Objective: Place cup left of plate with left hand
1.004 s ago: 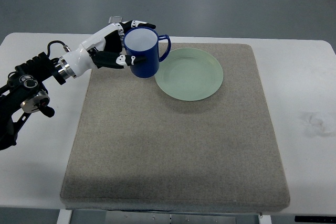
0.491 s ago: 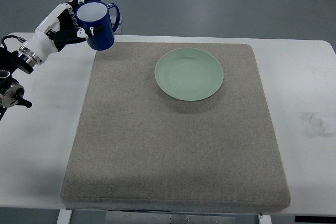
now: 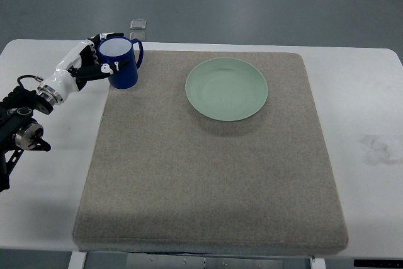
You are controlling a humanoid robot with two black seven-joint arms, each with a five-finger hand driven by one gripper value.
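Top view — left hand [image 3: 94,61] grips cup [image 3: 121,64]

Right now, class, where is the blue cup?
In the top view the cup sits at the mat's far left corner, held by the left hand, well left of the green plate.
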